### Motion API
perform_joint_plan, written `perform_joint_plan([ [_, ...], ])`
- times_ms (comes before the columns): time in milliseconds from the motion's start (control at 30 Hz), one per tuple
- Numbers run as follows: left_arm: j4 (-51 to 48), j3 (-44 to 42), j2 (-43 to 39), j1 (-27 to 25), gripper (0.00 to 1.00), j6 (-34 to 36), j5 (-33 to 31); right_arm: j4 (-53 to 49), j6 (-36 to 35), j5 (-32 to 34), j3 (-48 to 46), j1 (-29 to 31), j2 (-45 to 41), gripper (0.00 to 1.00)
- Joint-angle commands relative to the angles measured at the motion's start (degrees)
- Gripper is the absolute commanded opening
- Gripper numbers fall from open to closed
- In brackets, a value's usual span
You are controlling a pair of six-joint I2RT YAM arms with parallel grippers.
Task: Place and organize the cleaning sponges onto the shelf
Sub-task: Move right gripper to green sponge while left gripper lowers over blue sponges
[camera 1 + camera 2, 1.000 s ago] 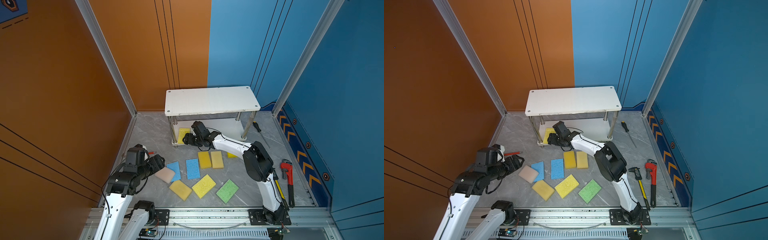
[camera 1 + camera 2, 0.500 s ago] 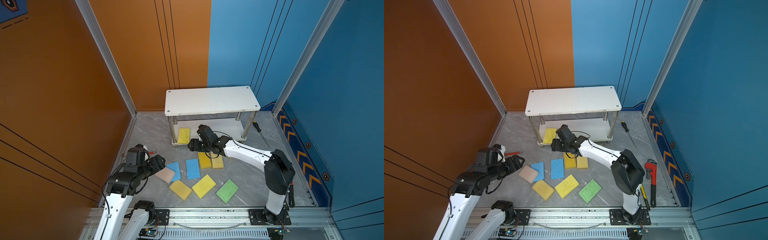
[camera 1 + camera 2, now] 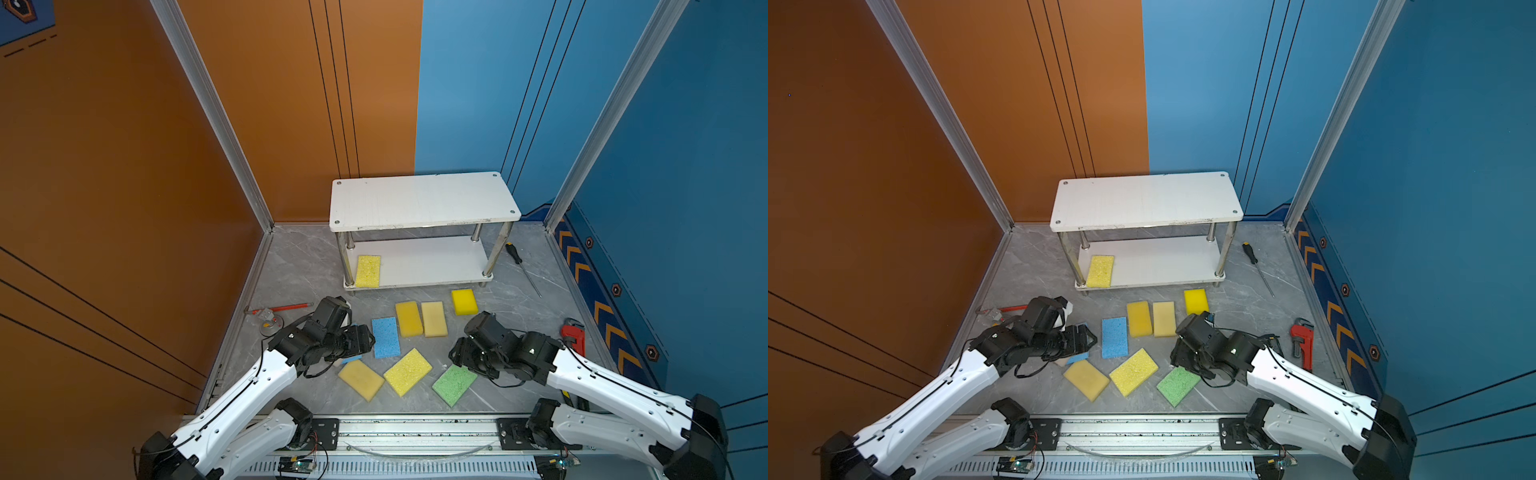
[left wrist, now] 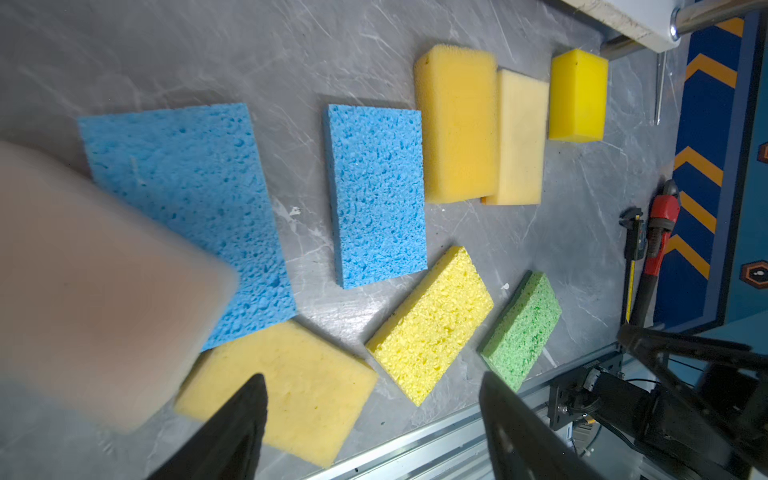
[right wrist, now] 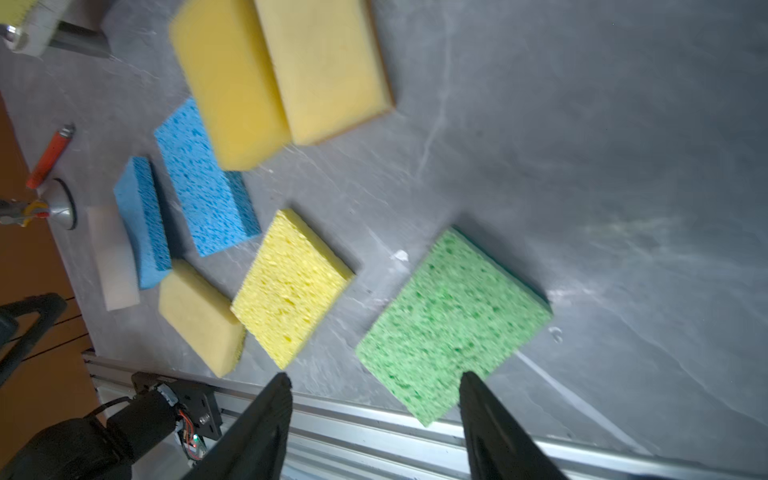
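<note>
The white two-tier shelf [image 3: 424,199] stands at the back, with one yellow sponge [image 3: 368,271] at the left end of its lower board. On the floor lie a blue sponge [image 3: 385,336], an orange-yellow [image 3: 409,319], a tan [image 3: 434,318], a bright yellow [image 3: 464,301], a pale yellow [image 3: 360,379], a porous yellow [image 3: 408,371] and a green one [image 3: 454,384]. My left gripper [image 3: 365,338] hangs open and empty over a second blue sponge [image 4: 183,199] and a whitish-pink one [image 4: 91,291]. My right gripper [image 5: 374,378] is open, one fingertip over the green sponge's [image 5: 453,320] edge.
A screwdriver [image 3: 519,266] lies right of the shelf and a red pipe wrench [image 3: 573,334] by the right wall. A red-handled tool [image 3: 286,308] and a metal disc [image 3: 268,326] sit near the left wall. An aluminium rail [image 3: 415,428] borders the front.
My right arm has drawn back from the shelf's lower board, leaving the yellow sponge there, and now hovers by the green sponge. My left gripper has shifted right over the whitish-pink sponge.
</note>
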Motion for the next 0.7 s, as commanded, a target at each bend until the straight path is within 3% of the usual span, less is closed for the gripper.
perform_joint_plan([
  [0, 6.1, 1.5, 3.0, -1.9, 0.81, -1.7, 2.2, -4.3, 10.0, 1.0, -4.9, 2.6, -3.8, 0.62],
  [333, 6.2, 2.1, 3.7, -3.3, 0.81, -2.8, 1.1, 6.3, 11.2, -0.4, -11.0, 5.6, -0.1, 0.53],
  [667, 6.3, 2.7, 3.9, -2.3, 0.81, -3.2, 1.1, 10.2, 7.0, -1.4, -12.2, 1.5, 2.9, 0.46],
])
